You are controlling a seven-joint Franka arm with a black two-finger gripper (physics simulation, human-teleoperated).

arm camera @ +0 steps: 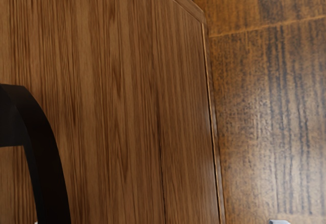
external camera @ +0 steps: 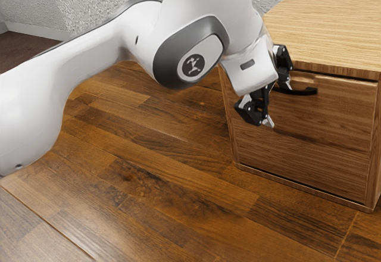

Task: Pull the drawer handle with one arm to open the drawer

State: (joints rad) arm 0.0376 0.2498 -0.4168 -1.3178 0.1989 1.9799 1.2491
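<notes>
A wooden cabinet stands on the floor at the exterior view's right. Its upper drawer front carries a black bar handle and looks level with the panel below it. My gripper is at the handle's near end and is open. One finger sits above the bar and the other hangs below it, well apart. In the wrist view the handle curves as a dark band close under my hand, against the drawer front.
Dark wooden floorboards spread in front of the cabinet, and they also show beside the cabinet's edge as floor in the wrist view. My white arm comes in from the exterior view's left. A pale wall runs behind.
</notes>
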